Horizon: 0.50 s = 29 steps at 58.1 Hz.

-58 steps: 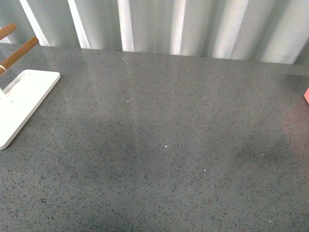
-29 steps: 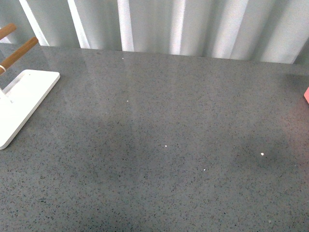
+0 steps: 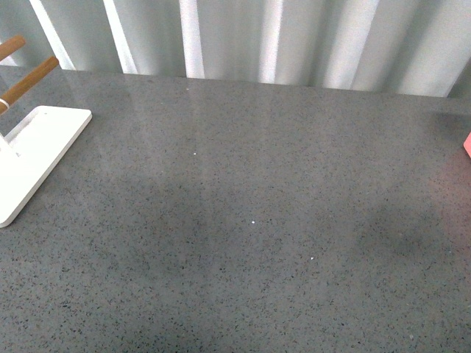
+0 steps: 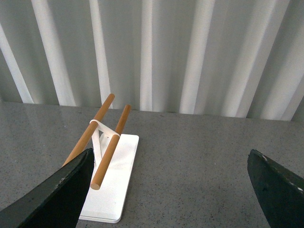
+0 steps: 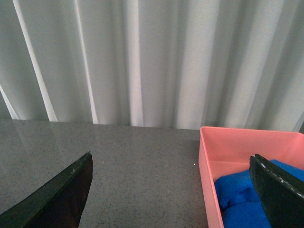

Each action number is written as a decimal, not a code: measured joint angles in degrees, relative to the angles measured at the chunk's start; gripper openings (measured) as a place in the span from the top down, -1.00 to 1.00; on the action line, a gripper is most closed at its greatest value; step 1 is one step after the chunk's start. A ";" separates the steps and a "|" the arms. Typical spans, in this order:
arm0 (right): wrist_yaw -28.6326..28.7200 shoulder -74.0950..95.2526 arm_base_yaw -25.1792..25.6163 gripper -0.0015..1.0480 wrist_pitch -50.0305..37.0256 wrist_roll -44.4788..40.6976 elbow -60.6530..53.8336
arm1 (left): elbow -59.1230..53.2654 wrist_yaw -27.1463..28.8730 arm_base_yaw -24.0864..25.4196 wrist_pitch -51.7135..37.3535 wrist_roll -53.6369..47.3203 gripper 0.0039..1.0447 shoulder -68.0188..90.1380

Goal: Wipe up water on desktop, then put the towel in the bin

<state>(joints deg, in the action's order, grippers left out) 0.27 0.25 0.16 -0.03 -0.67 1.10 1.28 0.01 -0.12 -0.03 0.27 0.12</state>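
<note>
The grey speckled desktop [image 3: 250, 220] fills the front view; neither arm shows there. In the right wrist view the blue towel [image 5: 240, 199] lies bunched inside the pink bin [image 5: 237, 145]. My right gripper [image 5: 173, 197] is open and empty, its dark fingers [image 5: 57, 199] spread wide, one beside the desktop, the other over the bin. My left gripper [image 4: 171, 190] is open and empty above bare desktop [image 4: 190, 156], with the rod rack beside one finger.
A white board with wooden rods [image 3: 33, 158] stands at the far left of the desktop; it also shows in the left wrist view [image 4: 107, 187]. A pink corner of the bin [image 3: 467, 145] shows at the right edge. Pale curtains [image 3: 257, 37] hang behind the desk.
A bright speck showed on the desktop's right part half a second ago and is gone now. My right gripper has opened.
</note>
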 joint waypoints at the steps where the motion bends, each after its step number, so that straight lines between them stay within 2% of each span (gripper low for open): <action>1: 0.00 0.00 0.00 -0.86 0.00 0.00 0.00 | 0.00 -0.02 0.00 0.00 0.00 -0.87 0.00; 29: 0.00 0.00 0.00 -0.86 0.00 0.00 0.00 | 0.00 -0.02 0.00 0.00 0.00 -0.87 0.00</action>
<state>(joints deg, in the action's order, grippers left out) 0.27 0.25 0.16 -0.03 -0.67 1.10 1.28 -0.01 -0.12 -0.03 0.27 0.12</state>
